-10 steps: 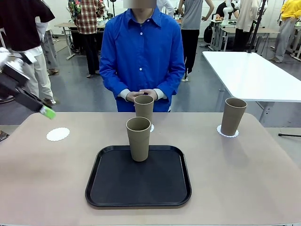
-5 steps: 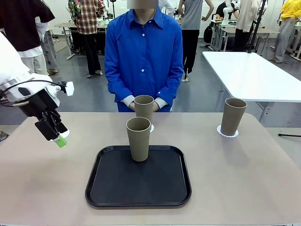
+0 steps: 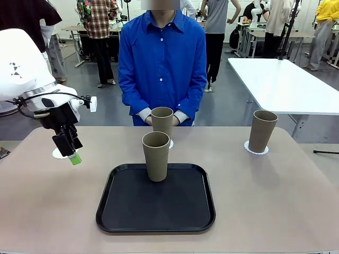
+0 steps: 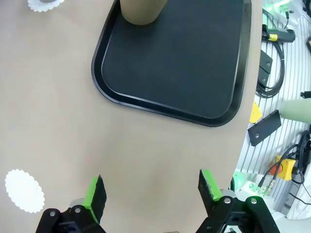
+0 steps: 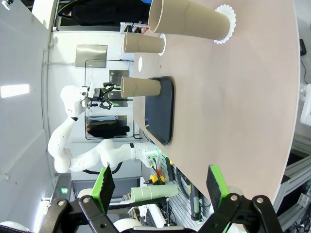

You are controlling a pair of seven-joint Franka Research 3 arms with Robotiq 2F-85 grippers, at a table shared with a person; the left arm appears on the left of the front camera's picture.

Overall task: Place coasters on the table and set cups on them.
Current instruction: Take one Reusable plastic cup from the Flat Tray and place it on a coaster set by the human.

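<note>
Three khaki cups show in the front view. One cup (image 3: pixel 156 156) stands on the black tray (image 3: pixel 156 211). A second cup (image 3: pixel 162 121) stands behind it on a white coaster (image 3: pixel 170 143), near the person's hands. The third cup (image 3: pixel 263 130) sits on a coaster (image 3: pixel 256 150) at the right. A bare coaster (image 3: pixel 56 154) lies at the left, partly hidden behind my left gripper (image 3: pixel 73 154), which hangs above the table pointing down. In the left wrist view that gripper (image 4: pixel 151 191) is open and holds nothing, with the bare coaster (image 4: pixel 24 190) beside it. My right gripper (image 5: pixel 160 187) is open above the table's edge.
The person in a blue shirt (image 3: pixel 162 63) stands at the far edge of the beige table (image 3: pixel 275 201). A white table (image 3: pixel 286 84) is at the back right. Cables and gear (image 4: pixel 277 43) lie past my side of the table.
My left arm has swung in from the left edge and lowered, so its gripper now hangs in front of the bare coaster. The cups and tray have not moved.
</note>
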